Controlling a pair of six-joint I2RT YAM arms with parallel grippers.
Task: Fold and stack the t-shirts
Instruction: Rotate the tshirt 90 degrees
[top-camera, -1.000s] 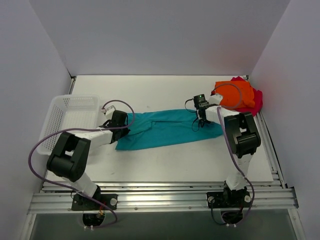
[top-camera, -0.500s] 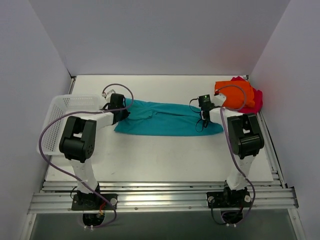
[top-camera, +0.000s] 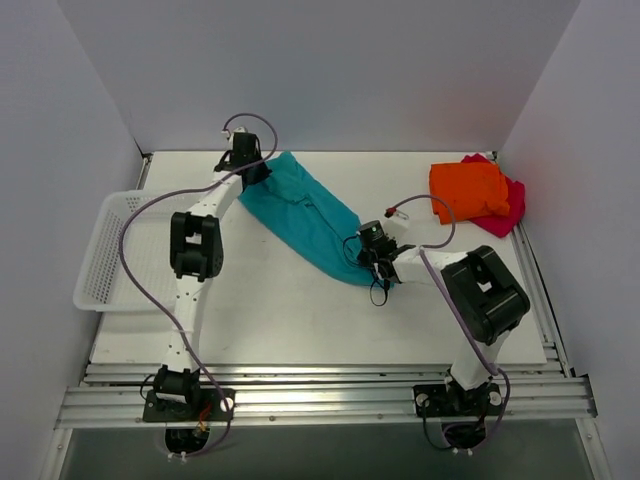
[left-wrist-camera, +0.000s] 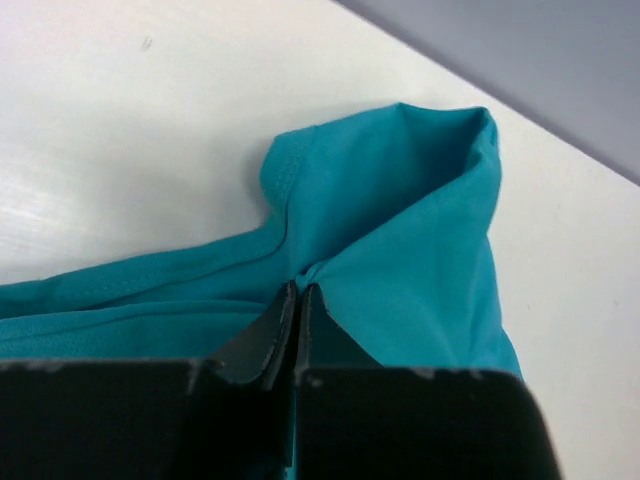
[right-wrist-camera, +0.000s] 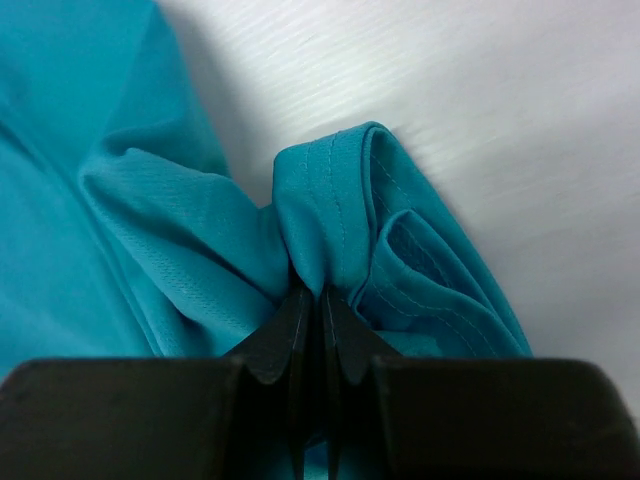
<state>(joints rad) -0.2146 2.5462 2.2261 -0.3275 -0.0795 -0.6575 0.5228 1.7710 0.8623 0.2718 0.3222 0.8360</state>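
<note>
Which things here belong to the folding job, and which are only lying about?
Job: teal t-shirt, pinched by the left claw and the right claw; orange t-shirt; magenta t-shirt.
Lying about: white mesh basket.

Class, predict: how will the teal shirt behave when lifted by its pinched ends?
Probably floppy: the teal shirt bunches into folds where the right gripper pinches it. Likely light: thin cloth creases at the left gripper. It would probably sag between the two grips.
</note>
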